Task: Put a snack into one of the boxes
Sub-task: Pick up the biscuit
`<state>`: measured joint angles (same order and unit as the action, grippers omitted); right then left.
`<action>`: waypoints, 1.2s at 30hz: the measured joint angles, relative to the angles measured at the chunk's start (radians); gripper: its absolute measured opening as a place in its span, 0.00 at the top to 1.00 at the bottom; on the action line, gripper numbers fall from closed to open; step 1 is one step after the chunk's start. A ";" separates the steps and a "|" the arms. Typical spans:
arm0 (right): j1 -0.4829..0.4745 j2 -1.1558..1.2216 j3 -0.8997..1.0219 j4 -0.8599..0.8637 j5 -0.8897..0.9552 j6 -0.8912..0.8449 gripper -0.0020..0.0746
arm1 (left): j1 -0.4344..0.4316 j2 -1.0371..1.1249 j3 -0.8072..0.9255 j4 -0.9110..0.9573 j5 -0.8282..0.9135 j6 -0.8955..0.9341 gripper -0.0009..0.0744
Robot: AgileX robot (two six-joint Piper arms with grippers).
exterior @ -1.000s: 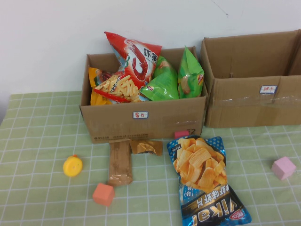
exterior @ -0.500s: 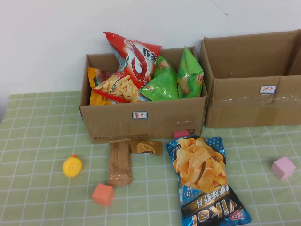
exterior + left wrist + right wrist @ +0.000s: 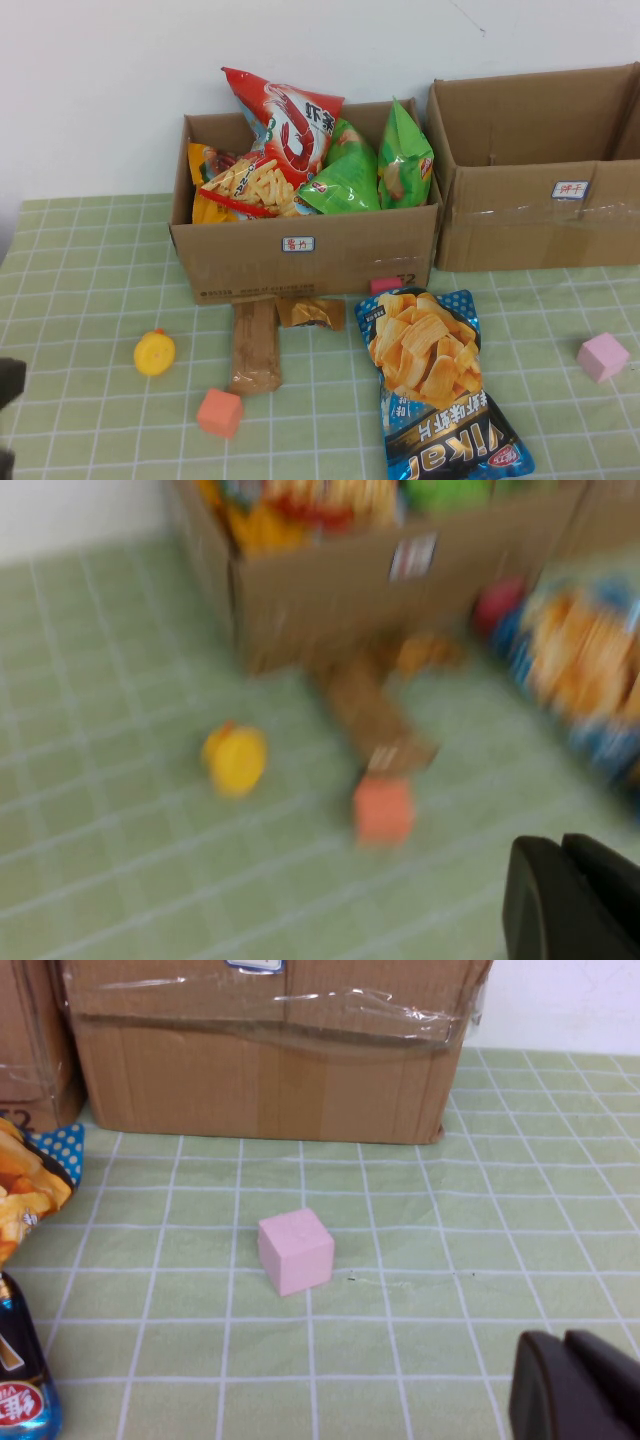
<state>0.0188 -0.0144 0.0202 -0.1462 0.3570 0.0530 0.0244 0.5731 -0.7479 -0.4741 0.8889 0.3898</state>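
Two brown cardboard boxes stand at the back. The left box [image 3: 240,262] is full of snack bags; the right box [image 3: 500,235], with clear tape across it, shows no contents. On the table lie a blue chips bag [image 3: 435,385], a brown snack bar [image 3: 254,345] and a small gold packet [image 3: 310,313]. A dark part of my left arm [image 3: 8,380] shows at the lower left edge. My left gripper [image 3: 562,845] is shut and empty, above the cloth short of the bar [image 3: 370,715]. Over the cloth at the right, my right gripper [image 3: 565,1338] is shut and empty, facing the taped box [image 3: 260,1070].
A yellow duck toy [image 3: 154,352], an orange cube [image 3: 219,412], a pink cube [image 3: 603,356] and a red block [image 3: 385,285] lie on the green checked cloth. The pink cube [image 3: 295,1250] sits between my right gripper and the taped box.
A dark part of my left arm has come into the high view at the lower left edge. The snacks, toys and boxes have not moved.
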 joint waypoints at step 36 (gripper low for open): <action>-0.002 0.000 0.000 -0.002 0.000 0.000 0.98 | -0.619 1.239 -0.500 0.616 -0.009 -0.647 0.19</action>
<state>0.0171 -0.0144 0.0202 -0.1484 0.3570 0.0530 -0.5941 1.8123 -1.2476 0.1415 0.8799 -0.2574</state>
